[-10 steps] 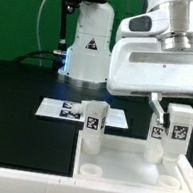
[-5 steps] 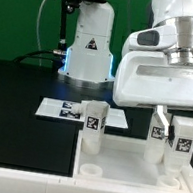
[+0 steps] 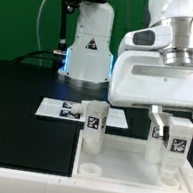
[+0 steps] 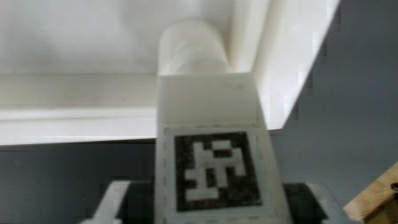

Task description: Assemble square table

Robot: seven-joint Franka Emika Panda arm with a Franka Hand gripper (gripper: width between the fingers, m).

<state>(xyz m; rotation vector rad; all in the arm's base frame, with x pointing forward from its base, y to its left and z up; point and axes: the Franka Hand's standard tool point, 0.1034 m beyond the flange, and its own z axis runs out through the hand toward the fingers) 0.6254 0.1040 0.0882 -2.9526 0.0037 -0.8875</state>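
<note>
Carefully, I'd say: the pincer (image 3: 177,130), partly closed around a tagged leg (image 3: 175,150) held upright at a corner of the square slab (image 3: 125,162) by the desk's near edge, should set it plumb and centred before screwing down.

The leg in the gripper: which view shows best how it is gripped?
The exterior view: the leg stands upright, clamped from both sides by the gripper, over the tabletop. The wrist view shows the leg's tag and far end close up, but little of the gripper.
</note>
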